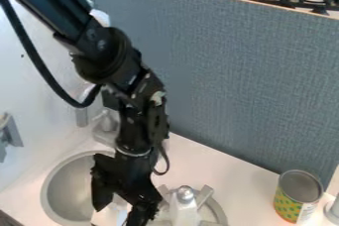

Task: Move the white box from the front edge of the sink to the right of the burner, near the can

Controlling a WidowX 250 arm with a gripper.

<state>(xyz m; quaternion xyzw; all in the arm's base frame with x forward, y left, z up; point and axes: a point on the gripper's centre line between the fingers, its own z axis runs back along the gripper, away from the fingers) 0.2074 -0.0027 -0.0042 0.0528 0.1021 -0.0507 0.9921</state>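
Beside the basin [47,190], the claw [118,216] is held wide, perhaps for clearance. Near the desk's [228,183] right edge, a can [297,197] is stood stably upright.

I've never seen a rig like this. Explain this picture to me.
The black machine is a robot arm, ending in a gripper that works like a hand. A fixed camera looks down at a slant, so the arm comes in from the upper left. The gripper hangs beside a round metal sink basin. Something white shows at it; I can't tell whether that is held. On the white counter, a can stands upright at the right, before a blue-grey panel.
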